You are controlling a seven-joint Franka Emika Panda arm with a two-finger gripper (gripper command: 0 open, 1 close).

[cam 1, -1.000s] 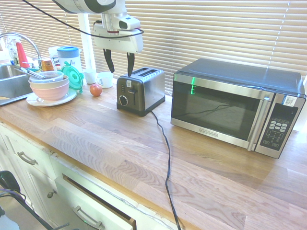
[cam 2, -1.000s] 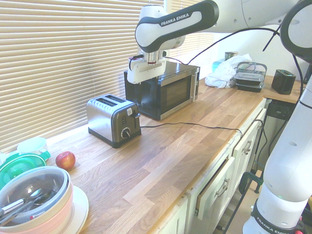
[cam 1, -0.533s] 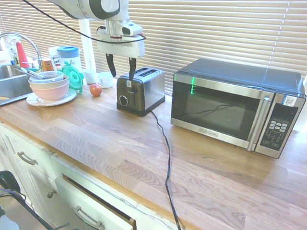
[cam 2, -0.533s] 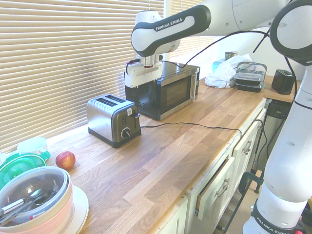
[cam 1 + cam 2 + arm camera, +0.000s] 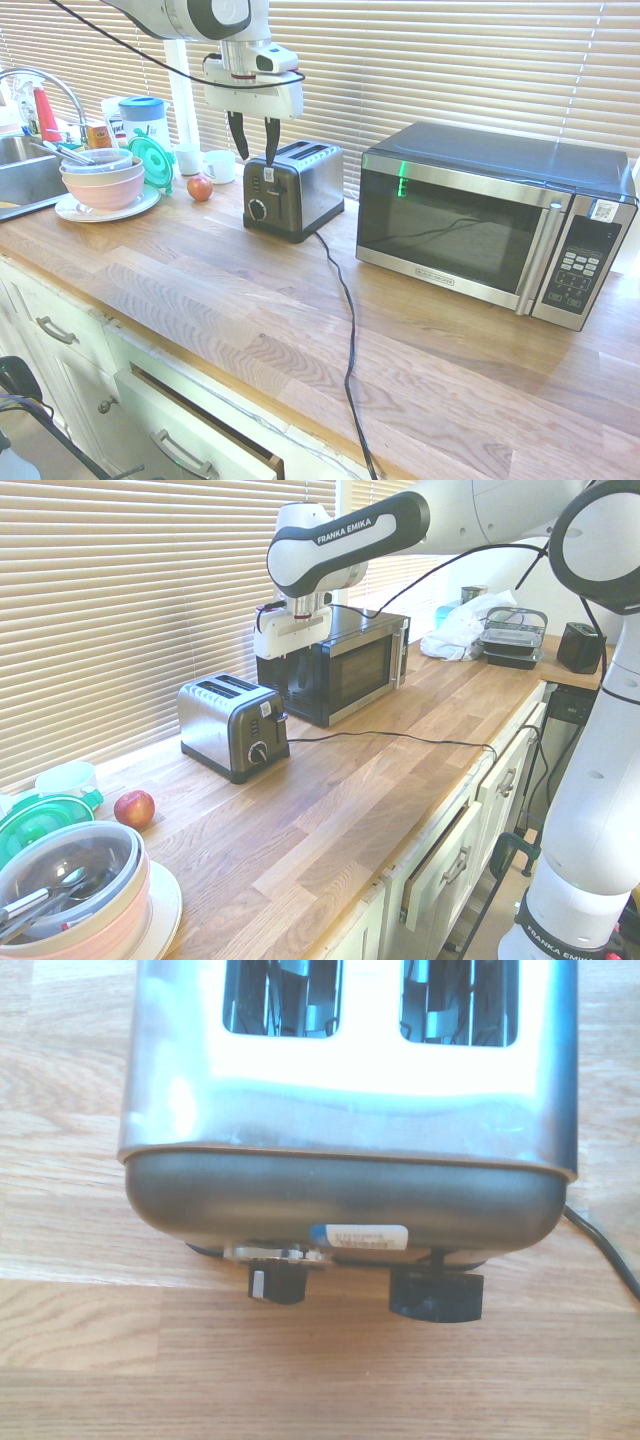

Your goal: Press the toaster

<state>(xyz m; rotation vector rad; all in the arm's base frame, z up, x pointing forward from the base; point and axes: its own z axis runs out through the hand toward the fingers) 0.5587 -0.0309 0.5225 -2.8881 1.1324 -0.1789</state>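
Note:
The toaster (image 5: 296,188) is a small two-slot one with brushed steel sides and black ends. It stands on the wooden counter (image 5: 200,280) with its dial and white label facing the counter's front edge. My gripper (image 5: 254,158) hangs just above that front end, fingers pointing down, open with nothing between them. From the other side, the gripper (image 5: 277,668) shows white against the microwave, above the toaster (image 5: 232,725). The wrist view looks straight down on the toaster (image 5: 345,1110). Its round dial (image 5: 279,1283) and black lever (image 5: 436,1297) stick out over the wood.
A large steel-and-black microwave (image 5: 490,225) stands right of the toaster, and the toaster's black cord (image 5: 346,300) runs across the counter to the front edge. An apple (image 5: 200,187), stacked bowls on a plate (image 5: 103,182), cups and the sink (image 5: 20,165) lie left. A drawer (image 5: 190,430) stands ajar below.
The gripper has come down and shifted over the toaster's front end. In the last half second its fingers have drawn closer together.

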